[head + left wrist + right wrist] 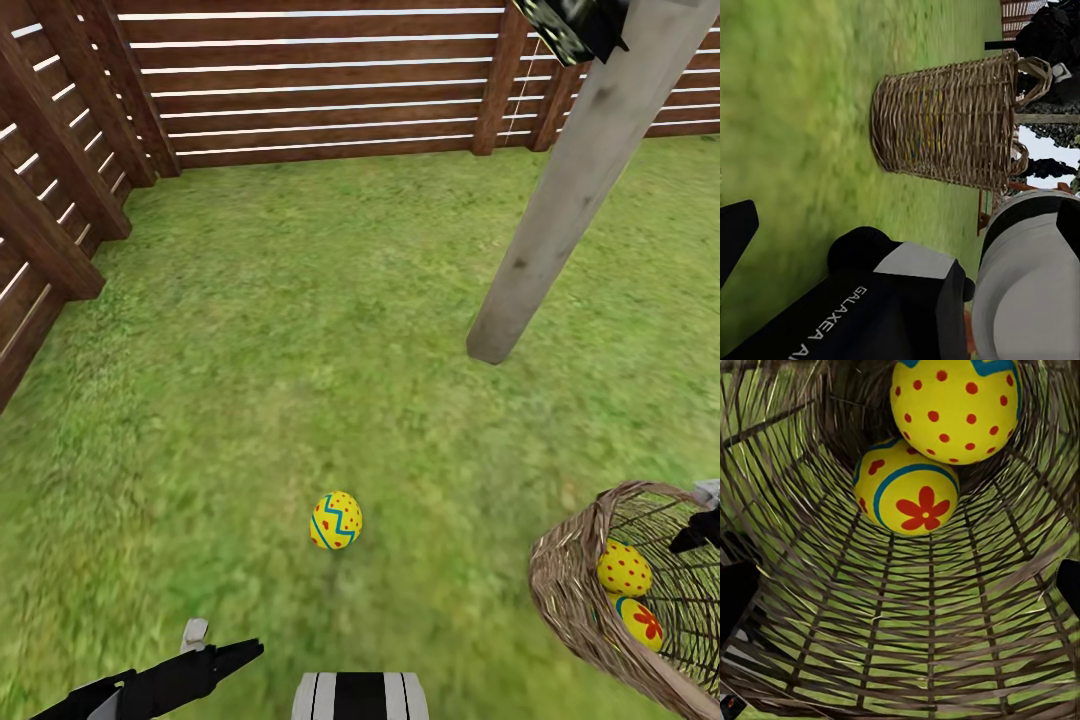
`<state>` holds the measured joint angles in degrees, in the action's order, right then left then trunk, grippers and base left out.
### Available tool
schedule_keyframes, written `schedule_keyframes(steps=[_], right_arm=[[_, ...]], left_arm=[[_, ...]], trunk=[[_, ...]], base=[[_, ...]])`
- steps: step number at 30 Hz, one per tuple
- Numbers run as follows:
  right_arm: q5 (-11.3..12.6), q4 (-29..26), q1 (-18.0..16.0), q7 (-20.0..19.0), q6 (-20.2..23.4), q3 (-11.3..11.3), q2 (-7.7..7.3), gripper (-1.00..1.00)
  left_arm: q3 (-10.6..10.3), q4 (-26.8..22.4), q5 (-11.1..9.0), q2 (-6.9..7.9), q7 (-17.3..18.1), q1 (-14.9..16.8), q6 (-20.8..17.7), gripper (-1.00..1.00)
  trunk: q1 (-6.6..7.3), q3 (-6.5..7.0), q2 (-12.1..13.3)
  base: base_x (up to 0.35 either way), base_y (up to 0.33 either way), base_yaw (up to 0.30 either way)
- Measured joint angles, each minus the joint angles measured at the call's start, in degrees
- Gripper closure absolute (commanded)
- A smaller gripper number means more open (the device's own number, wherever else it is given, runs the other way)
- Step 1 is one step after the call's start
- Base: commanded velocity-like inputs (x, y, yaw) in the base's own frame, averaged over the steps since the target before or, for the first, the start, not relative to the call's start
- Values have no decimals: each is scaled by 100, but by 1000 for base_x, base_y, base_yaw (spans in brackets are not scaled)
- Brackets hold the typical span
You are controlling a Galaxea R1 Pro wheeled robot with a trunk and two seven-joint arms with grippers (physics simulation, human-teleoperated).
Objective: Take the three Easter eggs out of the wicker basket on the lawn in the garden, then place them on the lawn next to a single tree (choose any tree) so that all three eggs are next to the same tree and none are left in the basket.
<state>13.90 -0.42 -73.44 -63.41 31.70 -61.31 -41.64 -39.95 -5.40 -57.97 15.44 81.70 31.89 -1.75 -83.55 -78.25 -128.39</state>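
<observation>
The wicker basket (945, 124) stands on the lawn (795, 112), with the robot's black-and-white arm (1020, 285) close by.

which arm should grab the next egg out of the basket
Right, probably. Its wrist camera looks straight into the wicker basket at the two eggs inside; the left gripper hangs over grass away from it.

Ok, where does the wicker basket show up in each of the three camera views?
Head view: the wicker basket sits at the lower right corner, upright, its mouth facing up, two eggs inside.
Left wrist view: seen from outside, upper middle, standing on the lawn.
Right wrist view: the camera looks into it; woven wall all around.
Shared landmark: the flower-painted egg inside the basket, in the head and right wrist views.
</observation>
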Motion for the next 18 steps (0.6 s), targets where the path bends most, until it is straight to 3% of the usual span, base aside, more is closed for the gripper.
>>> schedule_keyframes(steps=[6, 18], right_arm=[[110, 25, 0, 480, -8, 4, 3, -100], [100, 76, 1, 559, -23, 1, -21, -100]], left_arm=[[-3, 0, 0, 0, 2, 0, 0, -100], [-2, 0, 0, 0, 8, 0, 0, -100]], trunk=[[-131, -107, -239], [-395, -323, -720]], base=[[0, 0, 0], [0, 0, 0]])
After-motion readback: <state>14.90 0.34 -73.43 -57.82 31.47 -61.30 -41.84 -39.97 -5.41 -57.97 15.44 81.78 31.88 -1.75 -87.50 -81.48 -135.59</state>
